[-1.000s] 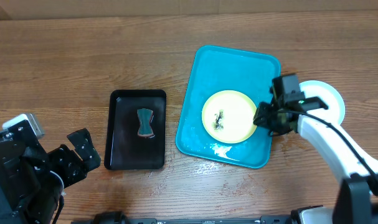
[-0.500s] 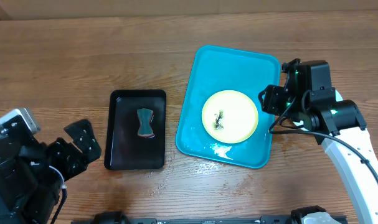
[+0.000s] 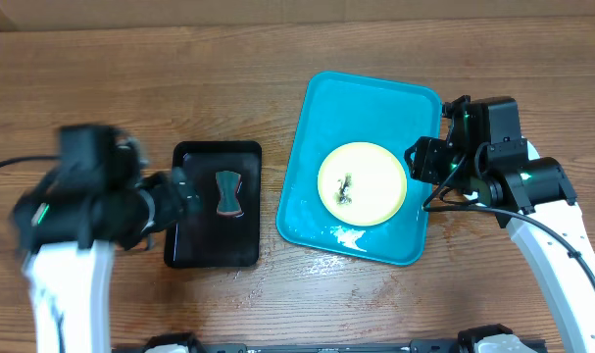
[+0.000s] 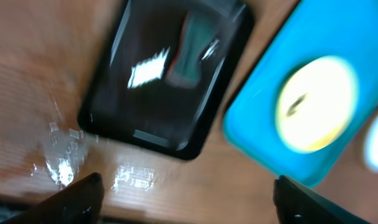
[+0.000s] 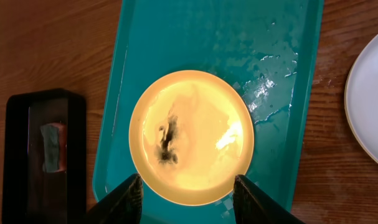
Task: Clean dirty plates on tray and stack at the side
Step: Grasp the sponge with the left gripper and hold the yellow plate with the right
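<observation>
Slippage worries me: the smeared plate [image 3: 362, 183] sits right of centre on the wet tray [image 3: 326, 108]. My right tool [image 5: 187, 180] hangs spread and empty above it, the left tool [image 4: 187, 182] spread near the sponge [image 3: 228, 192]. A shallow rim pinch could skid it.

1. A wooden table [image 3: 179, 78] with brown grain fills the scene.
2. A small black rectangular tray [image 3: 214, 240] with a glossy raised rim lies flat on the table, its long sides running away from the robot.
3. A small sponge [image 3: 228, 193], waisted in shape, teal on top with a reddish-brown edge, lies inside the black tray, in its upper half near the middle.
4. Wet drops [image 4: 61, 168] glisten on the wood just beside one corner of the black tray.
</observation>
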`<action>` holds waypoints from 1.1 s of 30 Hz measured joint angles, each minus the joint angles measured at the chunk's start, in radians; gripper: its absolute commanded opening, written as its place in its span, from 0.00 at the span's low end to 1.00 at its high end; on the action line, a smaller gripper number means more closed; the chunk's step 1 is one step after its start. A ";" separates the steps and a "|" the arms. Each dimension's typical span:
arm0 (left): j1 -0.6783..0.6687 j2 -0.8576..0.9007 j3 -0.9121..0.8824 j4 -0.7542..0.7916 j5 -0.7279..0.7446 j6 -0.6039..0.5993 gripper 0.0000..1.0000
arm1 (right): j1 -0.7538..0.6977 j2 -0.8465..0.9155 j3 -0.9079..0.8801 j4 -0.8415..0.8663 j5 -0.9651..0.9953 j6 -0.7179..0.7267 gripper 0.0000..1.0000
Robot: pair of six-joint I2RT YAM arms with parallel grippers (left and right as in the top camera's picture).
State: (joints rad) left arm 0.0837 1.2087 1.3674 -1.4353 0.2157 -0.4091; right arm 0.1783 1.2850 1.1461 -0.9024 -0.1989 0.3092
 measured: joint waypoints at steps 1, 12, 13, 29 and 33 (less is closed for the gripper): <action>-0.009 0.042 -0.039 0.016 0.004 0.012 0.79 | 0.000 0.000 0.000 0.000 -0.001 0.000 0.49; -0.206 0.417 -0.149 0.311 -0.118 0.025 0.60 | 0.000 0.000 0.000 -0.001 -0.003 0.000 0.49; -0.221 0.454 -0.149 0.333 -0.143 0.011 0.54 | 0.000 0.000 0.000 -0.002 -0.003 0.000 0.49; -0.254 0.647 -0.116 0.344 -0.220 -0.059 0.27 | 0.000 0.000 0.000 -0.008 -0.003 0.000 0.49; -0.254 0.647 -0.058 0.272 -0.204 -0.061 0.43 | 0.000 0.000 0.000 -0.012 -0.004 0.000 0.49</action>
State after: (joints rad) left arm -0.1707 1.8557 1.3090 -1.1629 0.0113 -0.4698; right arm 0.1783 1.2846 1.1461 -0.9146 -0.2028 0.3088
